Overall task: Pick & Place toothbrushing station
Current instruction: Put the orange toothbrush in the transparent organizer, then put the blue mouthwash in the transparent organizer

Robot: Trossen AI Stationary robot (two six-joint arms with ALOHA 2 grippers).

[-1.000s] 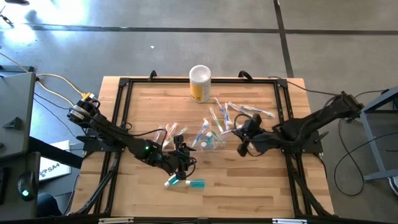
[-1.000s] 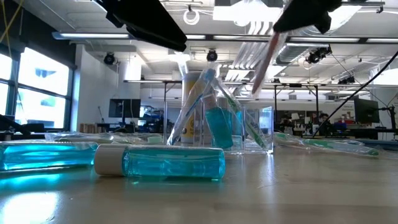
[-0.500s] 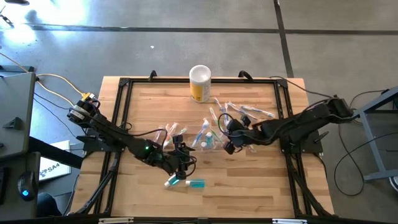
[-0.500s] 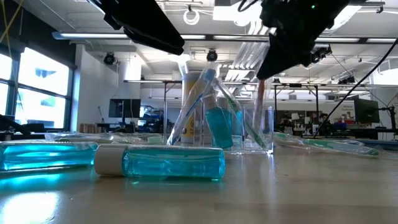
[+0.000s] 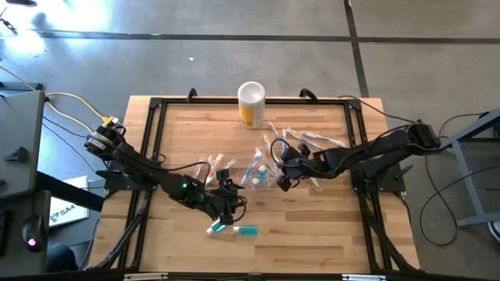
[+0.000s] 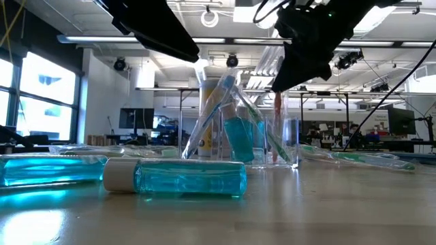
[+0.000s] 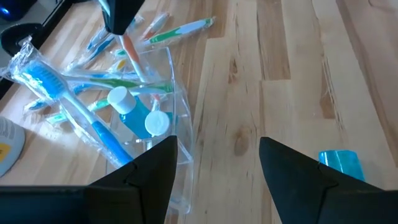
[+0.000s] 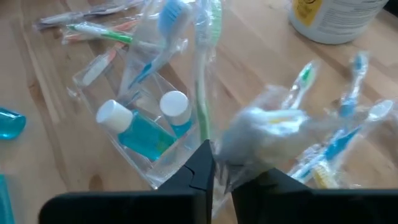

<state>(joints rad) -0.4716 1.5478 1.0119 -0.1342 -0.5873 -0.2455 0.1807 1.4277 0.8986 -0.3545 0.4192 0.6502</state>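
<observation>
A clear plastic container sits mid-table, holding wrapped toothbrushes and two teal bottles with white caps. My right gripper hovers at its right side, shut on a wrapped orange-handled toothbrush that hangs down into the container; it also shows in the low view. My left gripper is open and empty, hovering just near of the container; its fingers frame bare wood. Two more teal bottles lie on the table near it. My right gripper pinches the wrapped toothbrush's upper end between its two fingers, crinkly wrapper bunched at the fingers. The fingers come from above, slanting from the table's right. The toothbrush hangs nearly upright below them, its lower end inside the clear container.
A white and yellow canister stands at the far edge. Loose wrapped toothbrushes lie right of the container and left of it. A black frame borders the table. Bare wood lies at the near right.
My right gripper has gone toward the table's left and down to the clear container, staying shut on the toothbrush. The toothbrush has swung from slanted to nearly upright, and its lower end has gone into the container.
</observation>
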